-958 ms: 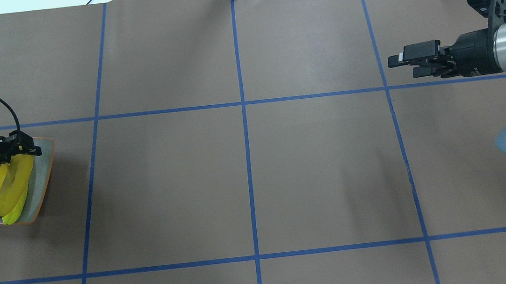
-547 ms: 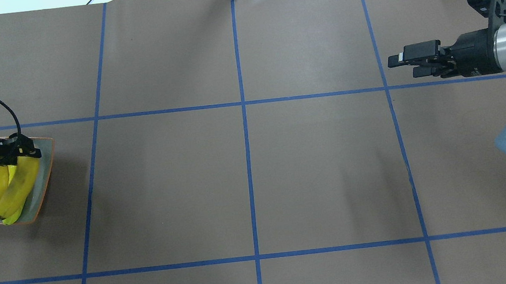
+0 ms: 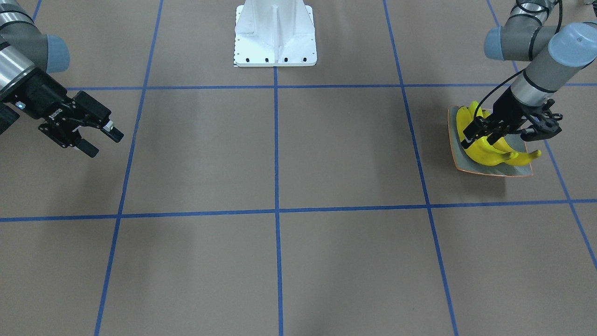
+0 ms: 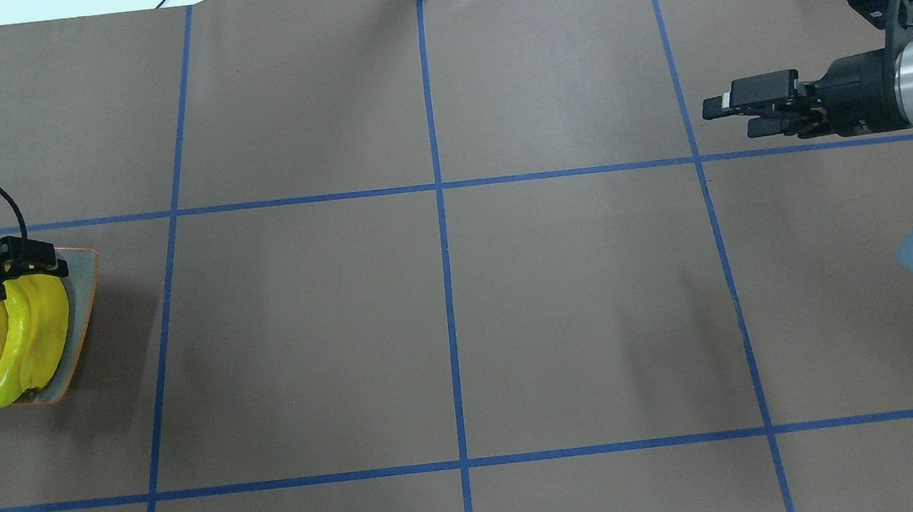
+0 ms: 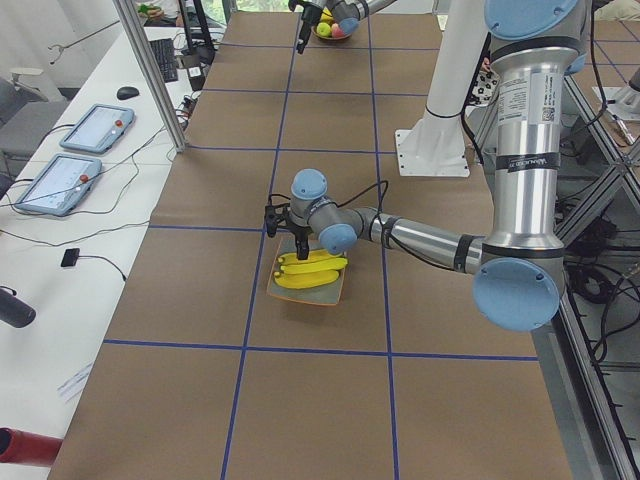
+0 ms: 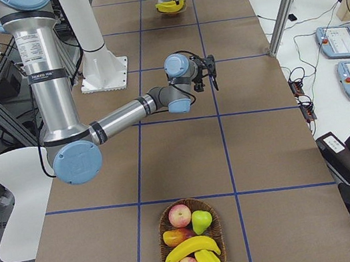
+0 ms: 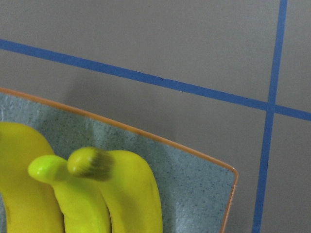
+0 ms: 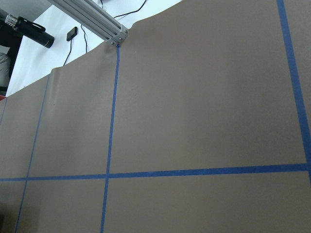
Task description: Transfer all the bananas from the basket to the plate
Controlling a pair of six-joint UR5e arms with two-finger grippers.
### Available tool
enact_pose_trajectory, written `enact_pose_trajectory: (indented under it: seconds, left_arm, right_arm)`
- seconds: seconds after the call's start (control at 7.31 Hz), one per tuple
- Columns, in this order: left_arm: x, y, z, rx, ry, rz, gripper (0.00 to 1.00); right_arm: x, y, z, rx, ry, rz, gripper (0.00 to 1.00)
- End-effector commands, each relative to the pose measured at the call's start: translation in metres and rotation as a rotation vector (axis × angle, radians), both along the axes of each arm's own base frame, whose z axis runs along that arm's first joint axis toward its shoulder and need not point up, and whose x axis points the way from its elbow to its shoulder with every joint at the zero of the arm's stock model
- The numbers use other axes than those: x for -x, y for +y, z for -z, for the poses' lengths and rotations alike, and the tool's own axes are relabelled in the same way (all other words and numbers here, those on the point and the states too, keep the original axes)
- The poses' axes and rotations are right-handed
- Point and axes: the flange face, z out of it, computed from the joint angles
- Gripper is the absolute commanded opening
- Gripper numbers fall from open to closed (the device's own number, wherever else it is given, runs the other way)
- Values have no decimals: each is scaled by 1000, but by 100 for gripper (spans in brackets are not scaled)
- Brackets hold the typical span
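Broadly, the brown worktop [image 4: 580, 302], gridded in blue tape, carries the task's things at opposite ends; the left arm [image 5: 430, 240] reaches over the end on the robot's left, while the right arm [image 6: 125, 116] hangs above bare paper well apart from everything. The wicker basket [image 6: 163, 255] sits at the far right end and shows only in the two side views. It holds apples, a pear and at least one banana [image 6: 191, 248]; a shorter yellow piece beside it I cannot identify.

The plate [image 4: 78, 274] lies at the left edge; three bananas [image 4: 24, 335] rest on it side by side, touching, their tips near one corner in the left wrist view.

The left tool [image 4: 32, 258] hovers just over the bananas' ends; its jaws look parted and grip nothing. The right tool [image 3: 106, 144] is plainly spread and empty.

By my reading, a placement is just finished and the job is not; the next move calls for a tool to travel to the basket, close across the banana's middle without nudging the fruit around it, and carry it to the plate's free strip.
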Motion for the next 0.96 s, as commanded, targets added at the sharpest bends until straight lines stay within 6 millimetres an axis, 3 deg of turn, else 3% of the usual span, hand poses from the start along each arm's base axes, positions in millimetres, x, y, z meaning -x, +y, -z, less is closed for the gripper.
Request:
enact_pose_trajectory:
  seconds: [0.0,0.14,0.27,0.41,0.55,0.82]
  left_arm:
    - [32,-10,28,-4,72,11,99]
    - [30,-11,43,-8,90,-2,99]
    - [22,-24,72,-8,89,-4,99]
    - [18,-22,82,0,78,-19,99]
    - [22,-24,82,-89,58,-72,99]
    - [27,-23,64,-206,-16,-177,99]
  right_arm:
    - [-33,-6,-20,-3,42,-41,100]
    - [-56,-5,-47,-36,130,-51,100]
    - [-90,-11,-68,-82,238,-46,100]
    - [-124,-21,-79,-98,316,-25,100]
    - [-159,-19,-99,-102,381,-12,100]
    - [-203,4,-172,-111,506,50,100]
